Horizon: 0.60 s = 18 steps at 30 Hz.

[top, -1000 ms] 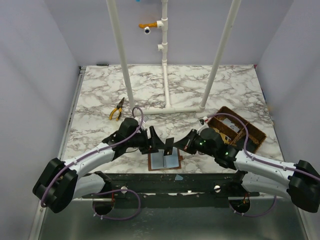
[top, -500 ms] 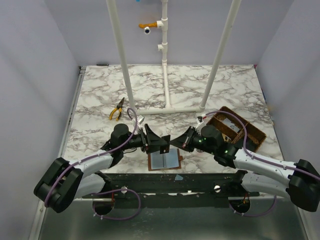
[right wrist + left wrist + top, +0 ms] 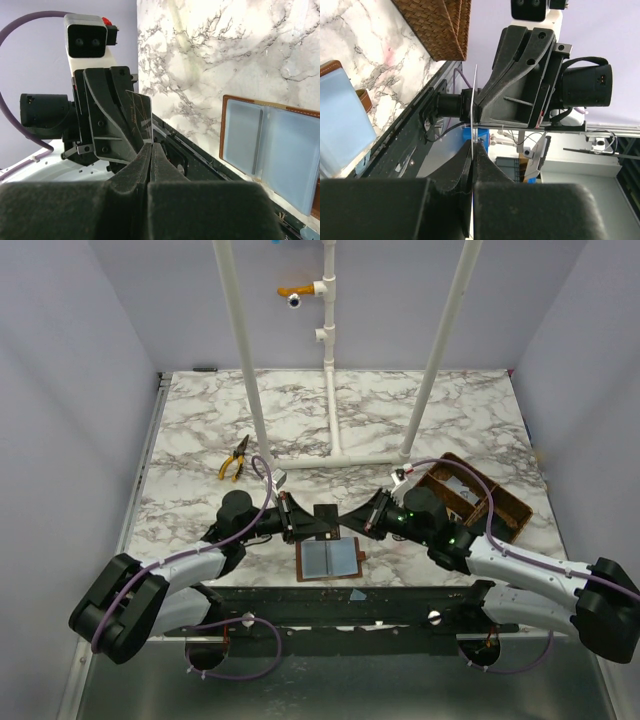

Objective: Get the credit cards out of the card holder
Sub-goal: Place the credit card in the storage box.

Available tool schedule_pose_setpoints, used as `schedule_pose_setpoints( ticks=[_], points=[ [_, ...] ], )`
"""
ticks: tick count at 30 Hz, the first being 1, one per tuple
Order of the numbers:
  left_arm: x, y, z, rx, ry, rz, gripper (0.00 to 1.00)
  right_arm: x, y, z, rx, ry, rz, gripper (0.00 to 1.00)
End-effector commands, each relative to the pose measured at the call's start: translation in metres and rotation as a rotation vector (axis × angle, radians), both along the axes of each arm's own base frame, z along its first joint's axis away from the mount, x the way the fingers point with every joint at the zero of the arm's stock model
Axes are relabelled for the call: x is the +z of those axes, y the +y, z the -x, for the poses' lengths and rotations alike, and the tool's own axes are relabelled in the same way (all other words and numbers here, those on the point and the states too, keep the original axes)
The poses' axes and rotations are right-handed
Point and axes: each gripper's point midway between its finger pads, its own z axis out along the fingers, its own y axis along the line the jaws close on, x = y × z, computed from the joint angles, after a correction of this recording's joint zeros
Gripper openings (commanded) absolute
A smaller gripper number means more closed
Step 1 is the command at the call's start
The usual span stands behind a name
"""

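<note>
Pliers (image 3: 234,459) with yellow handles flat on the marble table (image 3: 200,410) at the far left, well apart from the rest. Next, left arm (image 3: 190,562) stretched low toward the middle, left pincer (image 3: 308,524) closed tight on the dark credit card (image 3: 326,512); in the left wrist view, card reduced to a thin pale line, edge-on, running down between the shut fingers (image 3: 452,172). Card held clear of the table, roughly upright between the two pincers, just past the far edge of the card holder (image 3: 328,560). Card holder spread open and flat at the near edge of the table, blue-grey clear pockets facing up, brown leather rim around them, snap tab (image 3: 360,557) sticking out on its right side; contents of the pockets impossible to tell; touched by neither pincer. Behind, mid-table, white pipe frame (image 3: 335,455). Right of the card, right pincer (image 3: 357,523) likewise clamped shut on the same card, gripping a lower corner in the right wrist view, left pincer's black body directly behind. Farther right, brown woven divided basket (image 3: 505,502) on the table beside the right arm (image 3: 520,570), apart from the card holder
</note>
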Motion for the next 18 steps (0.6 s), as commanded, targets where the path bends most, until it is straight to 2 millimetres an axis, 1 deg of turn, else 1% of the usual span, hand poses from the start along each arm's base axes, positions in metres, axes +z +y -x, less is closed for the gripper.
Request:
schedule_pose_setpoints(
  ticks=[1, 2, 5, 6, 7, 8, 11, 15, 18],
  points=[
    [0.016, -0.001, 0.004, -0.03, -0.054, 0.039, 0.0, 0.009, 0.004, 0.002, 0.027, -0.023, -0.008, 0.04],
    [0.016, -0.002, 0.004, -0.032, -0.051, 0.04, 0.0, 0.008, 0.003, 0.002, 0.025, -0.022, -0.005, 0.12],
    [0.019, -0.002, 0.005, -0.037, -0.056, 0.044, 0.0, 0.011, 0.0, 0.002, 0.01, -0.035, -0.011, 0.54],
    [0.019, -0.002, 0.006, -0.04, -0.059, 0.045, 0.0, 0.012, -0.001, 0.001, 0.006, -0.042, -0.014, 0.62],
    [0.021, -0.002, 0.006, -0.041, -0.063, 0.048, 0.0, 0.014, -0.002, 0.001, 0.004, -0.047, -0.017, 0.67],
    [0.022, -0.002, 0.006, -0.044, -0.065, 0.051, 0.0, 0.015, -0.003, 0.001, 0.002, -0.052, -0.02, 0.69],
    [0.028, -0.002, 0.009, -0.06, -0.081, 0.065, 0.0, 0.026, -0.001, 0.0, 0.01, -0.086, -0.05, 0.7],
    [0.04, -0.002, 0.012, -0.087, -0.111, 0.105, 0.0, 0.04, 0.007, 0.0, 0.047, -0.128, -0.1, 0.69],
    [0.057, -0.002, 0.018, -0.121, -0.162, 0.166, 0.0, 0.052, 0.015, -0.001, 0.073, -0.155, -0.138, 0.66]
  ],
)
